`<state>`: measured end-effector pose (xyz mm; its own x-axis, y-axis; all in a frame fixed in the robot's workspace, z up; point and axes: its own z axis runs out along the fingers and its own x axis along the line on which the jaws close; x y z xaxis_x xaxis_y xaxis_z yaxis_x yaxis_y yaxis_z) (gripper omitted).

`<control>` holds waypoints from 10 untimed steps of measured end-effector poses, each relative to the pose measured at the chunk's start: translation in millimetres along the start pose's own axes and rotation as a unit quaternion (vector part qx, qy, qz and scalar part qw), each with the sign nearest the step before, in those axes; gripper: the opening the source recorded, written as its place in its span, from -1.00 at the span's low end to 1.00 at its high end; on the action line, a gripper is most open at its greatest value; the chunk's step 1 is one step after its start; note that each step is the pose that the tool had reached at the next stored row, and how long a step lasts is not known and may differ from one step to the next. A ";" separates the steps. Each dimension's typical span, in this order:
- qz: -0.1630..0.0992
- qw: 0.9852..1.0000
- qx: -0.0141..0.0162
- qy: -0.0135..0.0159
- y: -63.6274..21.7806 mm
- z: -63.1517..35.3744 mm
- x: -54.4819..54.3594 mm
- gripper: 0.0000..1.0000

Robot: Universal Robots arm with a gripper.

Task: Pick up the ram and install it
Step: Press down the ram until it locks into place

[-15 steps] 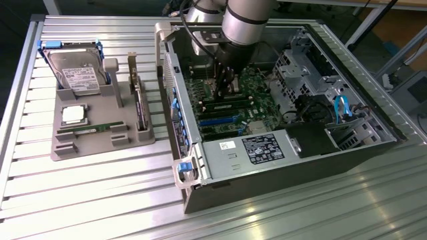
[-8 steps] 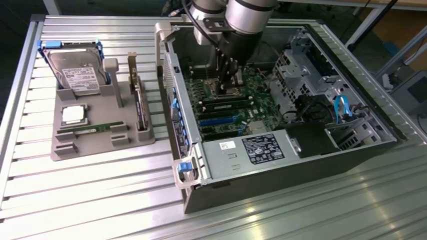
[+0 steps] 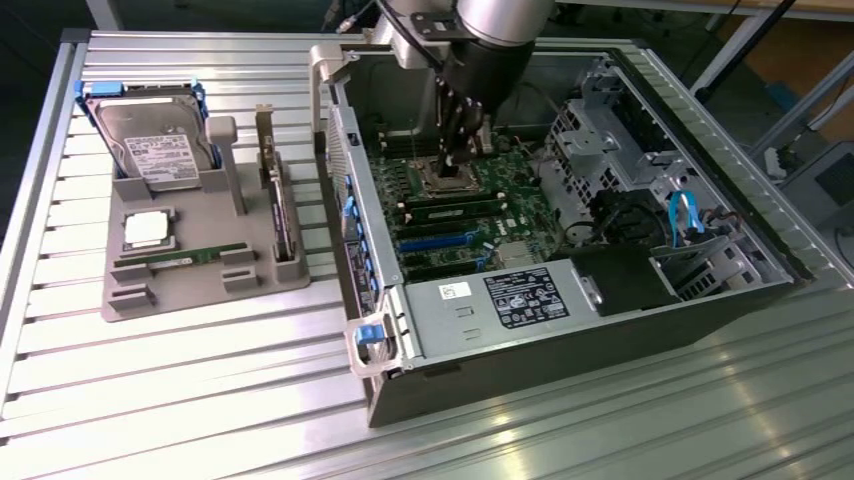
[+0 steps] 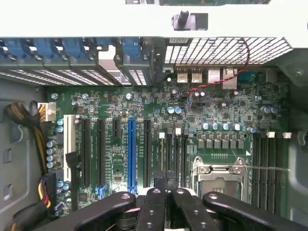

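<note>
Exterior view: my pincer (image 3: pixel 461 165) is down inside the open computer case (image 3: pixel 561 330), just above the motherboard (image 3: pixel 454 215). I cannot tell its grip. One ram (image 3: pixel 171 259) lies in the grey tray (image 3: pixel 200 290), left, on the tabletop (image 3: pixel 200 400).

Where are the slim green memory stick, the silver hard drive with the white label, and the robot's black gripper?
Slim green ram stick (image 3: pixel 171 259): exterior view, middle of its long edge in the grey holder.
Silver hard drive (image 3: pixel 151 148): exterior view, its white label.
Black gripper (image 3: pixel 462 160): exterior view, fingertips above the motherboard.
</note>
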<state>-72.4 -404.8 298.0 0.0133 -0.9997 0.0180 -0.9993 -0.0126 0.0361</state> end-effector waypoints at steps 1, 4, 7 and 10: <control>0.000 1.000 0.000 0.000 0.0 -2.3 0.0 -0.80; 0.000 1.000 0.000 0.000 0.1 -10.8 0.2 -0.80; 0.000 1.000 0.000 0.000 0.2 -20.6 0.4 -0.80; 0.000 1.000 0.000 0.000 0.3 -29.9 0.6 -0.80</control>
<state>-71.7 -404.8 327.9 0.0133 -0.9997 0.0182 -0.9993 -0.0127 0.0361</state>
